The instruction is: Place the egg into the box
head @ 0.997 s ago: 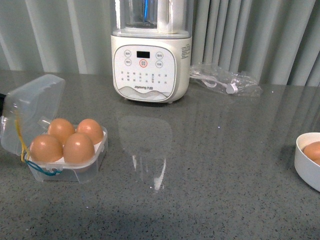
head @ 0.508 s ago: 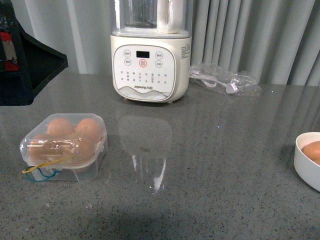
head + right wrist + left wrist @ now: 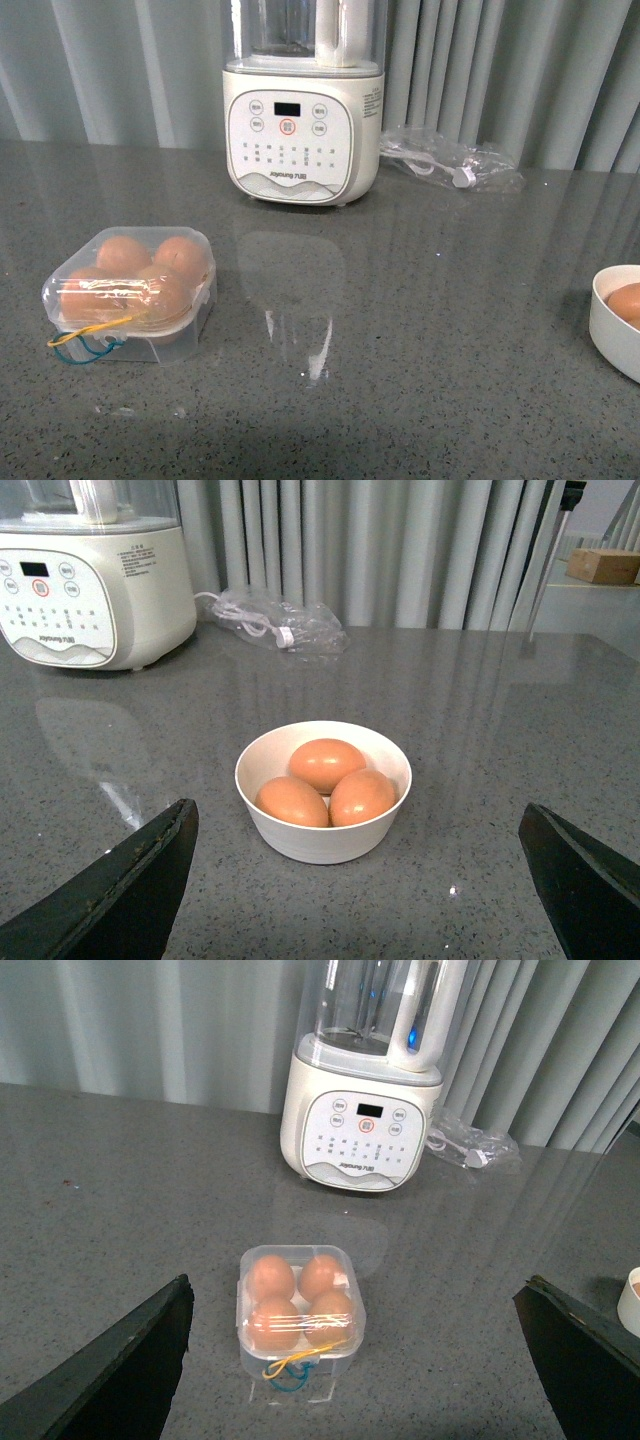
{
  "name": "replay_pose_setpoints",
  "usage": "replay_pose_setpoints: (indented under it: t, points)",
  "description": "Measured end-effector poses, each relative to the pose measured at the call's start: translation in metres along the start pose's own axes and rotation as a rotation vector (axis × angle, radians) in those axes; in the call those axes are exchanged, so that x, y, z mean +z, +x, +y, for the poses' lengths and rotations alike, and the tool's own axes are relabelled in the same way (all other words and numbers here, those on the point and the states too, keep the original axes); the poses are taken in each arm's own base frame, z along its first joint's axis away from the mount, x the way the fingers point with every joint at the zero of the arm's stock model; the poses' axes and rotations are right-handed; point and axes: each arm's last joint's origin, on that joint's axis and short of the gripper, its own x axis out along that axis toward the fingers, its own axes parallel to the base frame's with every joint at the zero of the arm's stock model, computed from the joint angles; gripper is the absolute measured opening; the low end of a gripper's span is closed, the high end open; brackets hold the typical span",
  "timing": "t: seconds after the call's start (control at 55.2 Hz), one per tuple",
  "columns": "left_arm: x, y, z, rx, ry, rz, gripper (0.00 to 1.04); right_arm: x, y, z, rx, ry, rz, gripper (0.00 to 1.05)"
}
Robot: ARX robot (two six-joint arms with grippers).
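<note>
Front view shows the desk [image 3: 420, 350] running wide and grey, with the blender [image 3: 303, 100] standing at the back against the curtain, well clear of my work. Nearer, on my left side, sits the box [image 3: 130, 292], lid shut over four eggs, its cords trailing at the front edge. I judge the egg [image 3: 160, 290] I was to place is among those four, so the task looks done; I cannot tell which one it is. At the right edge is the bowl [image 3: 612, 335], holding three spare eggs by the right wrist view, kept well apart from the box. My left fingers [image 3: 110, 1380] hang spread wide, drawn back short of the box, gripping nothing. My right fingers [image 3: 120, 885] are likewise spread wide and empty, drawn back short of the bowl.
</note>
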Motion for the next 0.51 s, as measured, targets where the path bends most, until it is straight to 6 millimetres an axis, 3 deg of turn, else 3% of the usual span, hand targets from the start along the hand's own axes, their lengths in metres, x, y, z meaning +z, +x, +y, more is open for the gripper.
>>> replay_pose_setpoints:
  t: [0.272,0.326,0.508]
  points:
    - [-0.001,-0.013,0.000,0.043,0.068,0.002,0.97,0.000,0.000,0.000,0.000,0.000,0.000,0.97]
    - [-0.003,-0.014,0.002,0.120,0.087,-0.023,0.87,0.000,0.000,0.000,0.000,0.000,0.000,0.97]
    - [-0.030,-0.016,0.015,0.127,0.114,-0.010,0.58,0.000,0.000,0.000,-0.001,0.000,0.000,0.97]
